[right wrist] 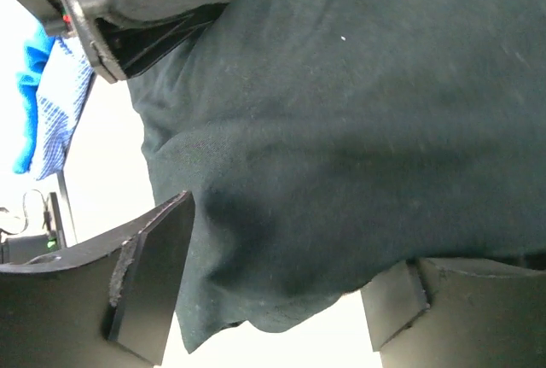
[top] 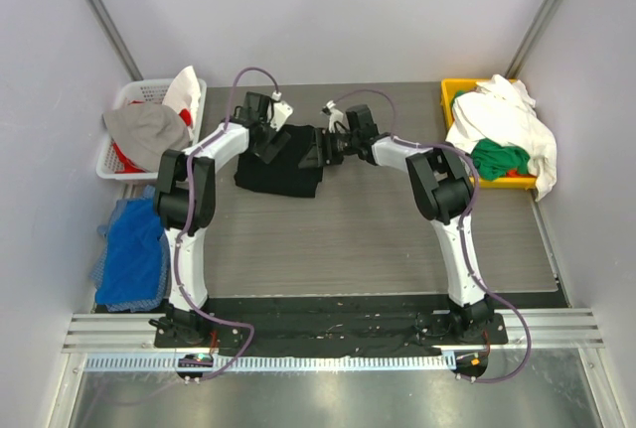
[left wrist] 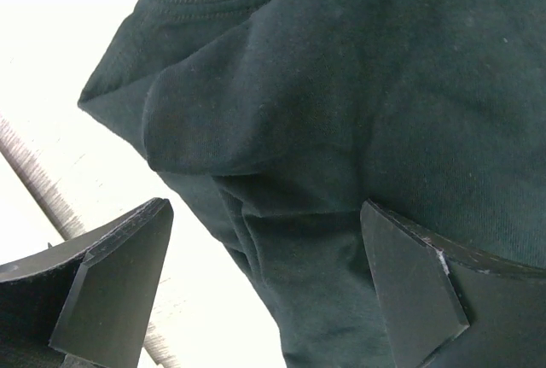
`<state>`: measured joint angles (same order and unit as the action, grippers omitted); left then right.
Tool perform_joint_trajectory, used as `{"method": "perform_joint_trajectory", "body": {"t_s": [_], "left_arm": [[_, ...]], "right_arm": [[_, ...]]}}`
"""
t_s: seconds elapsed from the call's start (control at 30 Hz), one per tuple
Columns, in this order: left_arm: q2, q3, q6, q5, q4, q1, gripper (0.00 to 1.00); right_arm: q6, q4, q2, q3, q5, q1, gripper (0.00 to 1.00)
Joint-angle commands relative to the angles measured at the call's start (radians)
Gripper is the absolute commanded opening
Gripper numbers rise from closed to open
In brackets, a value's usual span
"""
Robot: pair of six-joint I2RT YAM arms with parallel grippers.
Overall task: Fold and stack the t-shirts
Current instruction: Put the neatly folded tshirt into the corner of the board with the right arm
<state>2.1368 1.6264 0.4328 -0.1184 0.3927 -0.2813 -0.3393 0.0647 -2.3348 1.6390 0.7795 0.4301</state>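
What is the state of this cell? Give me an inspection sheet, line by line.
Surface: grey wood-grain table, dark mat along its near edge.
Job's things: black t-shirt in a rough rectangle at far centre; white t-shirts and a green t-shirt heaped in the yellow bin, far right.
Clutter: white basket holding a grey garment, far left; blue cloth left of the table.
Grippers: left gripper and right gripper both open, at the black t-shirt.
Cables: purple cables looped along both arms.
Surroundings: pale walls; metal rail at the arm bases.
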Motion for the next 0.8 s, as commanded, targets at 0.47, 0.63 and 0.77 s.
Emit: {"method": "perform_joint_trajectory", "body": {"t_s": [0.47,0.63,0.77], "left_arm": [[-0.097,-0.03,0.012,0.005,0.046,-0.009,0.97],[-0.173,-0.016,-0.02,0.035,0.052,-0.009,0.98],[-0.23,-0.005,-0.06,0.054,0.066,-0.012,0.97]], "right_arm": [[0.23,-0.328,0.121,-0.025,-0.054,0.001,0.01],[0.46,-0.633,0.224,-0.03,-0.169,-0.036,0.01],[0.623,-0.909,0.328,-0.042,-0.365,-0.051,0.01]]}}
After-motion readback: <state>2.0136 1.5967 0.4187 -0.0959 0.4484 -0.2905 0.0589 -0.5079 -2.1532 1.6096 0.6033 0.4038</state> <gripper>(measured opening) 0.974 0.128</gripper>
